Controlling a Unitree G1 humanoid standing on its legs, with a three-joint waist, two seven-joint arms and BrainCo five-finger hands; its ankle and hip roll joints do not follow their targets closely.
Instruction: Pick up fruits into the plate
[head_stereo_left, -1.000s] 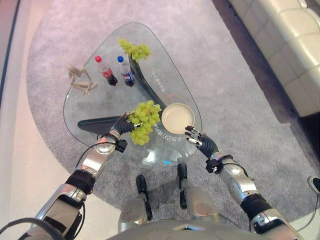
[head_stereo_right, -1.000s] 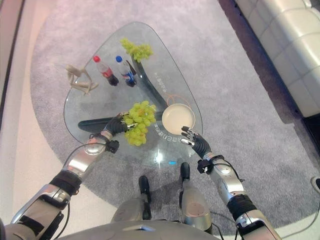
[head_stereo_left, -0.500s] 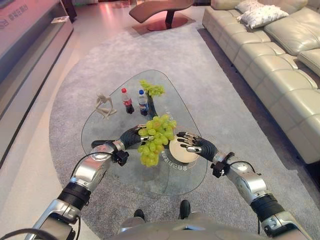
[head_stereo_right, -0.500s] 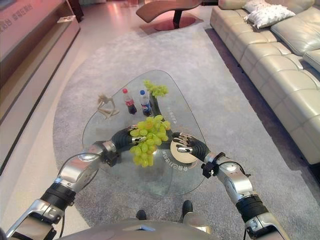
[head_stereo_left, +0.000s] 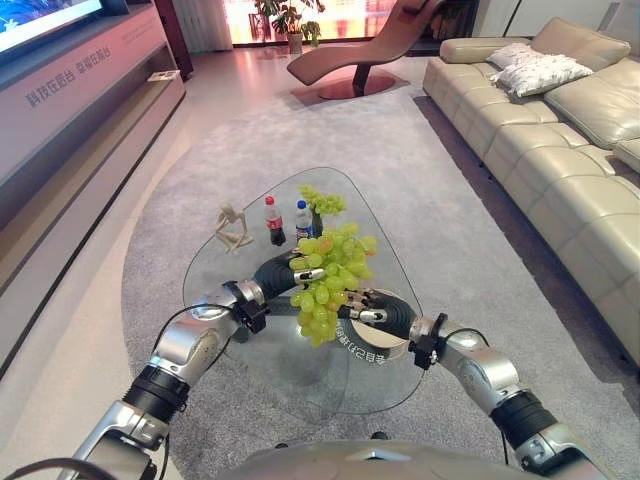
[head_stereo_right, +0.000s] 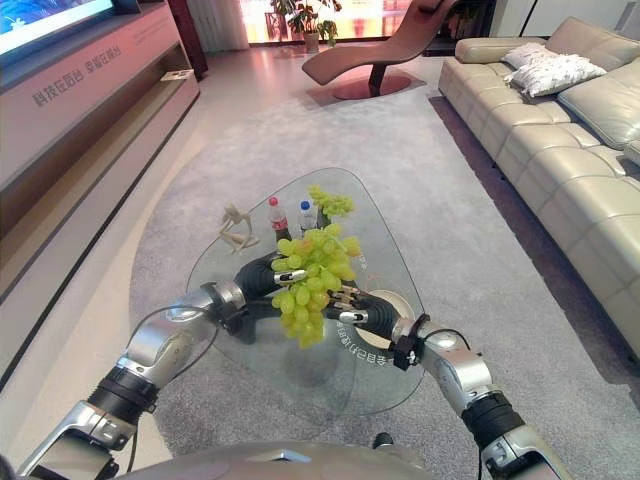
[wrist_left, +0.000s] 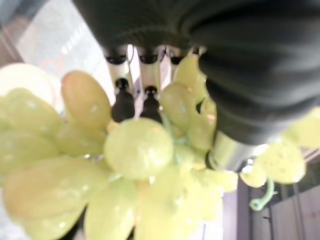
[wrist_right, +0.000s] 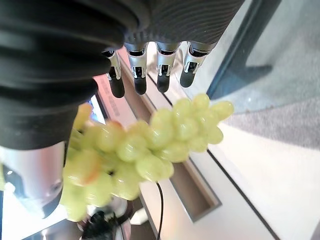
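The left robot hand (head_stereo_left: 283, 272) is curled around a plump bunch of green grapes (head_stereo_left: 330, 282), holding it above the rounded glass surface (head_stereo_left: 300, 370). The right robot hand (head_stereo_left: 383, 313), fingers straight, hovers beneath over the round cream plate (head_stereo_right: 392, 304) near the surface's right edge.
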